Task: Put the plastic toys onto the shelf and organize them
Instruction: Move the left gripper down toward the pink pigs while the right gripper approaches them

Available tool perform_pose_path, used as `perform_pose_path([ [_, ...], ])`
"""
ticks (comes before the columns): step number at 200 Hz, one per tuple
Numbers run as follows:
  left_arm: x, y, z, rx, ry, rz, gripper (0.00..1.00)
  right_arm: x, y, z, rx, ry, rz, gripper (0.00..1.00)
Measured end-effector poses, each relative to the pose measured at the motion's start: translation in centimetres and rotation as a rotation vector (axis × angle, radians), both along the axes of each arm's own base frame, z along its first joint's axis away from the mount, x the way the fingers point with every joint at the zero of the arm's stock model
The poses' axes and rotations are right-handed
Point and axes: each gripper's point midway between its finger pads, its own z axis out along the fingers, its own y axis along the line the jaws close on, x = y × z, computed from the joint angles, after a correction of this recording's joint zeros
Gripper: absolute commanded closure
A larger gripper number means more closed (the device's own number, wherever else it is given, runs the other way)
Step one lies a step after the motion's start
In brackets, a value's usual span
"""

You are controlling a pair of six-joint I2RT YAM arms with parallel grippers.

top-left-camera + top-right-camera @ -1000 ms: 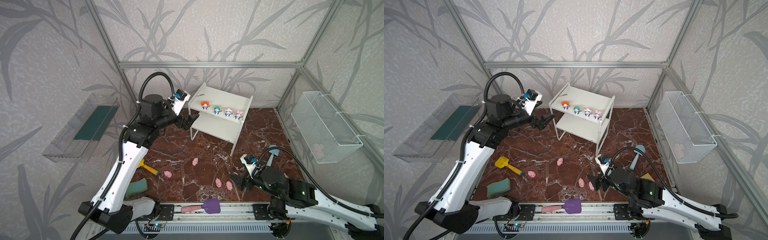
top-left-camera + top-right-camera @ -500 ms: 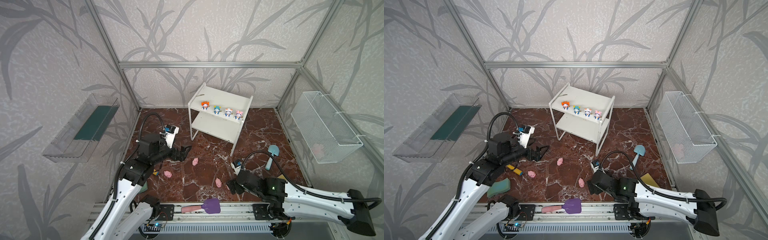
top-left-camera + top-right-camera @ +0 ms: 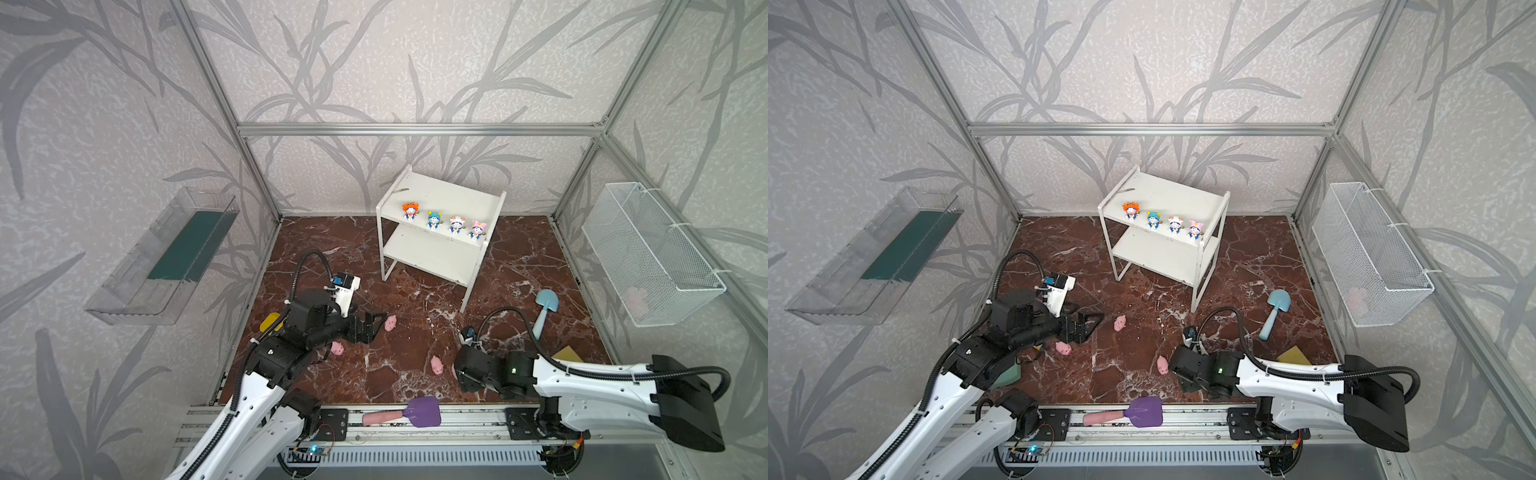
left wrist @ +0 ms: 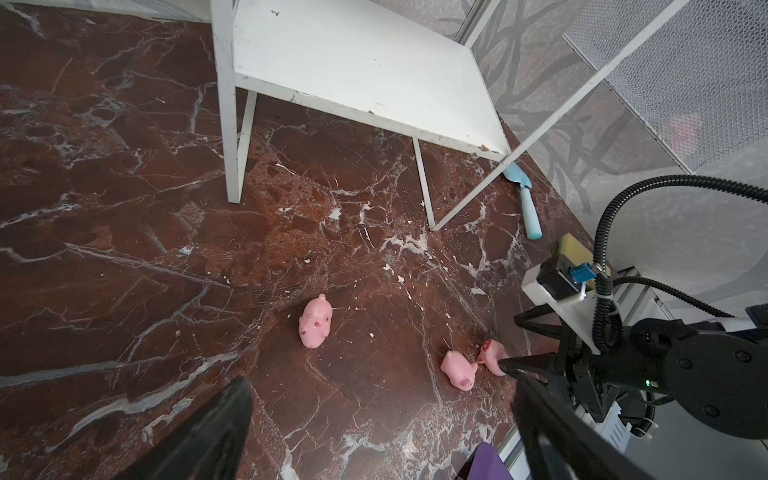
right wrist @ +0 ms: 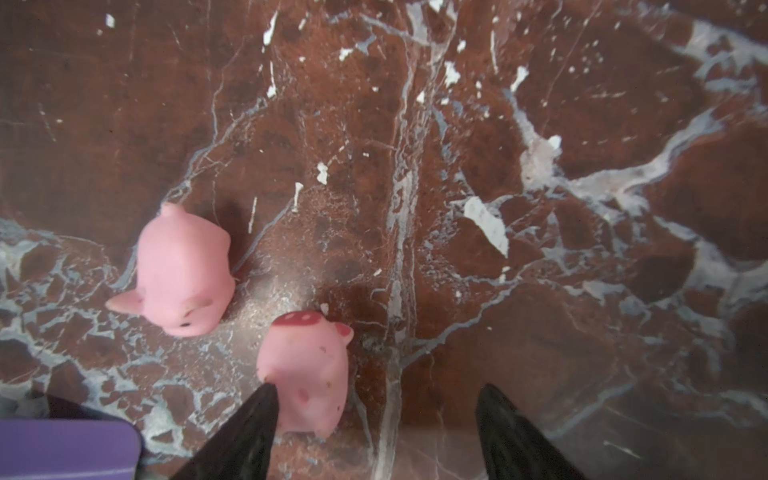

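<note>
The white shelf (image 3: 451, 194) (image 3: 1169, 195) stands at the back with several colourful figurines (image 3: 434, 219) lined along its top board's front edge. Pink pigs lie on the marble floor (image 3: 390, 322) (image 3: 337, 348) (image 3: 436, 365). My left gripper (image 3: 374, 325) (image 4: 380, 386) hangs open low over the floor, just left of the rear pig (image 4: 316, 322). My right gripper (image 5: 379, 388) (image 4: 508, 343) is open and points down at the front. A spotted pig (image 5: 305, 370) lies between its fingers and touches one fingertip (image 5: 266, 399). Another pig (image 5: 185, 270) lies just beside it.
A purple shovel (image 3: 419, 411) lies on the front rail. A blue shovel (image 3: 542, 309) and a yellow sponge (image 3: 567, 354) lie at right. A green sponge (image 3: 1007, 374) and a yellow shovel (image 3: 268, 322) sit behind my left arm. A wire basket (image 3: 648, 253) and a clear tray (image 3: 162, 257) hang on the walls.
My left arm dropped from beside the shelf down to the floor near the pigs. My right arm shifted left and down over the front pigs, its jaws narrowing.
</note>
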Motion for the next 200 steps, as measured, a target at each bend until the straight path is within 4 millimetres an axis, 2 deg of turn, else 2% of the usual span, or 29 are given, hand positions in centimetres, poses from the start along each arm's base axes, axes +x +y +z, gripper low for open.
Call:
perform_pose_path([
  [20,0.3,-0.4,-0.9,0.015,0.041,-0.013,0.01,0.1,0.9,-0.4,0.007,0.013,-0.002,0.36],
  [37,0.5,-0.7,-1.6,0.024,0.069,-0.019,0.01,0.1,0.9,-1.2,-0.020,0.024,0.000,0.44],
  [61,0.4,-0.8,-1.6,0.020,0.072,-0.026,0.01,0.1,1.0,-1.7,-0.038,0.031,0.006,0.53],
  [80,0.3,-0.9,-1.5,0.018,0.070,-0.030,0.01,0.3,1.7,-1.6,-0.026,0.024,0.019,0.54],
  [130,0.1,-1.2,-1.5,0.019,0.069,-0.044,0.01,1.0,1.9,-0.9,-0.010,0.002,0.041,0.42],
  [161,-0.2,-1.5,-1.6,0.027,0.068,-0.055,0.01,1.2,2.8,1.9,0.088,-0.039,0.098,0.27],
  [200,-0.3,-2.1,-1.7,0.035,0.066,-0.071,0.01,1.3,2.9,5.5,0.198,-0.100,0.141,0.26],
])
